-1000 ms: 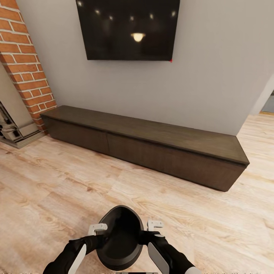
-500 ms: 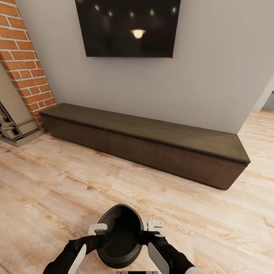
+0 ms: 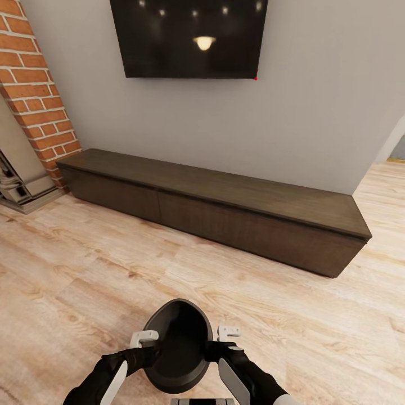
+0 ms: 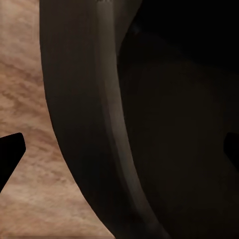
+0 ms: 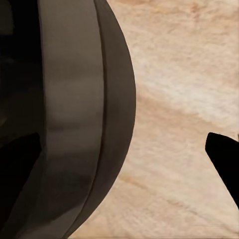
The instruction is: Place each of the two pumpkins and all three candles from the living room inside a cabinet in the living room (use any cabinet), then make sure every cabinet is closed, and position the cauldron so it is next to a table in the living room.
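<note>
A dark grey cauldron (image 3: 177, 349) hangs just in front of my trunk, above the wood floor. My left gripper (image 3: 147, 344) is wide open around its left rim and my right gripper (image 3: 220, 340) around its right rim. In the left wrist view the cauldron's wall (image 4: 84, 124) runs between the black fingers of the left gripper (image 4: 119, 154). The right wrist view shows the rounded wall (image 5: 74, 99) inside the right gripper (image 5: 122, 159). Ahead, along the grey wall, stands the long dark-brown cabinet (image 3: 225, 214) with all its fronts closed. Pumpkins, candles and the table are out of view.
A black TV (image 3: 188, 36) hangs on the wall above the cabinet. A red brick column (image 3: 36, 90) and a grey fireplace base (image 3: 19, 180) stand at the left. Bare wood floor (image 3: 112, 270) lies between me and the cabinet. A gap opens past the wall at the far right (image 3: 394, 152).
The whole picture has shifted: cabinet and TV sit slightly higher now, so the camera moved. The cauldron stays in the same place between both grippers.
</note>
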You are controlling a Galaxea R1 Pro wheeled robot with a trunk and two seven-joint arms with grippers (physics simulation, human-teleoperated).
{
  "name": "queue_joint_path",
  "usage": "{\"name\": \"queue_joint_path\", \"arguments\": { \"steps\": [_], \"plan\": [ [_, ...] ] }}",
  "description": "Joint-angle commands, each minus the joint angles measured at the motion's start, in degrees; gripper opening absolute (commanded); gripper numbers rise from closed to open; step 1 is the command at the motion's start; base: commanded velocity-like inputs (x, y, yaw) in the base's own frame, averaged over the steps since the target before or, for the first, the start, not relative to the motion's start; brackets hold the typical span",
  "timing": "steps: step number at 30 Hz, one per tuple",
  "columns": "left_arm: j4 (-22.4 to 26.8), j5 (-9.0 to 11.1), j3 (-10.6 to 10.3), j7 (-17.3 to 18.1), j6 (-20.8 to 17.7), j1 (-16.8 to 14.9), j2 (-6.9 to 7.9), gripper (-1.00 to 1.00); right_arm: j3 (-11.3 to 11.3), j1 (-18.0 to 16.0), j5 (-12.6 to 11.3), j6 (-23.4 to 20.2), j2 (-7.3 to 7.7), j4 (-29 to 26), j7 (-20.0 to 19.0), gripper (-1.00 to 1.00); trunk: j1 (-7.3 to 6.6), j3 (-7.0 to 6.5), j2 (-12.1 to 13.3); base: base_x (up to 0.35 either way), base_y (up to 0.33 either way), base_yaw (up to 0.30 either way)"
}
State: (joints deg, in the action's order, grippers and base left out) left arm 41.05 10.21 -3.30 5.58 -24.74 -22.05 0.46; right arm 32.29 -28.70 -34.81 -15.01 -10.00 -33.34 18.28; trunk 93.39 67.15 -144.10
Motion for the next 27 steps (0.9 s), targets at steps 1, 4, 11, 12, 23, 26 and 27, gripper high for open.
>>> {"name": "queue_joint_path", "arguments": {
  "steps": [1, 4, 11, 12, 23, 26, 27],
  "plan": [
    [0.1, 0.6, -0.1, -0.1, -0.3, 0.0, 0.05, 1.0, 0.2, 0.0, -0.3, -0.2, 0.0, -0.1, 0.4, -1.0, -0.01, 0.05, 0.0, 0.0, 0.0, 0.0],
    [0.1, 0.6, -0.1, -0.1, -0.3, 0.0, 0.06, 1.0, 0.1, 0.0, -0.3, -0.2, 0.0, -0.1, 0.4, -1.0, -0.01, 0.05, 0.0, 0.0, 0.0, 0.0],
    [0.1, 0.6, -0.2, -0.1, -0.3, 0.0, 0.06, -1.0, 0.1, 0.0, -0.3, -0.2, 0.0, -0.1, 0.4, -1.0, -0.01, 0.05, 0.0, 0.0, 0.0, 0.0],
    [0.1, 0.6, -0.2, -0.1, -0.3, 0.0, 0.06, -1.0, 0.1, 0.0, -0.3, -0.2, 0.0, -0.1, 0.4, -1.0, -0.01, 0.05, 0.0, 0.0, 0.0, 0.0],
    [0.1, 0.6, -0.2, -0.1, -0.3, 0.0, 0.06, -1.0, 0.1, 0.0, -0.3, -0.2, 0.0, -0.1, 0.4, -1.0, -0.01, 0.05, 0.0, 0.0, 0.0, 0.0],
    [0.1, 0.6, -0.2, -0.1, -0.3, 0.0, 0.06, -1.0, 0.1, 0.0, -0.3, -0.2, 0.0, -0.1, 0.4, -1.0, -0.01, 0.05, 0.0, 0.0, 0.0, 0.0],
    [0.1, 0.6, -0.2, -0.1, -0.3, 0.0, 0.06, -1.0, 0.1, 0.0, -0.3, -0.2, 0.0, -0.1, 0.4, -1.0, -0.01, 0.05, 0.0, 0.0, 0.0, 0.0]
  ]
}}
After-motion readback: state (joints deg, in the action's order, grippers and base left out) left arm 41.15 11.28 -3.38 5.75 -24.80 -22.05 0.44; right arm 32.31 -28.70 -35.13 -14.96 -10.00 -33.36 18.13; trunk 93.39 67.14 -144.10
